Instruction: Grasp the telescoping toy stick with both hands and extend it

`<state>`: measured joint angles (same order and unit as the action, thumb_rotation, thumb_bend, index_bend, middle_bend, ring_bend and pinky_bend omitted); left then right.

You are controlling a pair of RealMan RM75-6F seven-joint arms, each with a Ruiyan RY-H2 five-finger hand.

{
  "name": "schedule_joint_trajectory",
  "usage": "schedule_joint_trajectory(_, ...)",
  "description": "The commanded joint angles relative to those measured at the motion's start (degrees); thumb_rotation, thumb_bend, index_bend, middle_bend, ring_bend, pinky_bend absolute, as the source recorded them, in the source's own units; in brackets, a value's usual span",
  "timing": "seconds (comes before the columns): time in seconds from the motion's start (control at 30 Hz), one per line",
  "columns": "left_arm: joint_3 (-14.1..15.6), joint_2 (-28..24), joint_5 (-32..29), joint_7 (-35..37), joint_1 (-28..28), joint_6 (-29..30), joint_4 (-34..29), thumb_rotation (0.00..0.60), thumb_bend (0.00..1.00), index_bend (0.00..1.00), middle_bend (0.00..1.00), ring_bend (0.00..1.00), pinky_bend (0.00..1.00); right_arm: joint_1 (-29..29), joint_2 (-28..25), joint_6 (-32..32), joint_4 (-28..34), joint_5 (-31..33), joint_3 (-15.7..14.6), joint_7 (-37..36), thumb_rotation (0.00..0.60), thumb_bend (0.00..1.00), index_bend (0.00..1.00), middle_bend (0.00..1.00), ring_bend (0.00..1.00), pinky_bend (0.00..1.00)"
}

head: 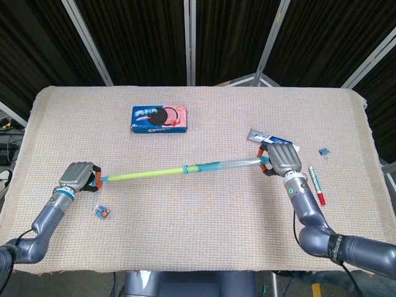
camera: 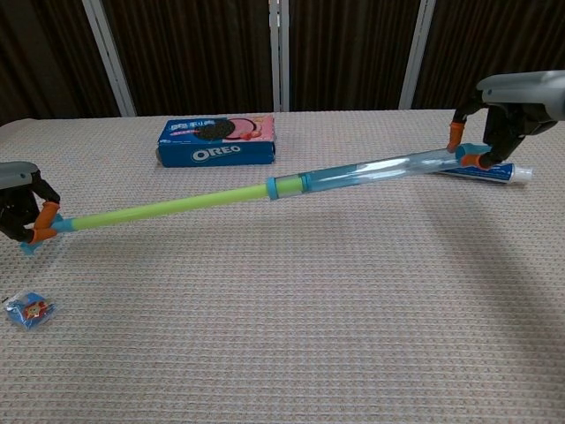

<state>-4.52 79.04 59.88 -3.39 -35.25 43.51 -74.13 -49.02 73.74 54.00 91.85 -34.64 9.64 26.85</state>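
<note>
Fingertips pinch both stick [head: 179, 169] ends; your left hand [head: 76, 177] and right hand [head: 283, 159] grip the slim tube, green then clear.

The telescoping toy stick [head: 185, 169] is drawn out long and held clear of the tabletop [head: 198, 216], spanning between the left robot hand [head: 77, 176] and the right robot hand [head: 283, 159]. Its thin lime-green section runs from the left end to about the middle, where a teal collar [camera: 284, 185] joins it to a wider, clear bluish tube that continues to the right. The stick slopes, its right end higher than its left. Each end carries a small blue cap, pinched between orange fingertips [camera: 41, 218].
</note>
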Motion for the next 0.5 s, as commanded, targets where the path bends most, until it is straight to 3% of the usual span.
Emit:
schedule_joint_trajectory(0.03,-0.01,-0.05,0.11,0.22,0.1,-0.14,0.15,0.6,0.47,0.68,0.93,0.88,1.0,0.15,-0.02,-0.2,-0.45,-0.01,-0.07,-0.19,0.6,0.43,0.64,1.0,1.0,1.0)
schedule_joint_trajectory(0.5,-0.24,0.19,0.14,0.18,0.2,-0.54,0.75,0.6,0.48,0.68,0.93,0.88,1.0,0.63,0.0,-1.17,-2.78,0.28,-0.14,-0.93,0.6,0.43,0.64,1.0,1.0,1.0)
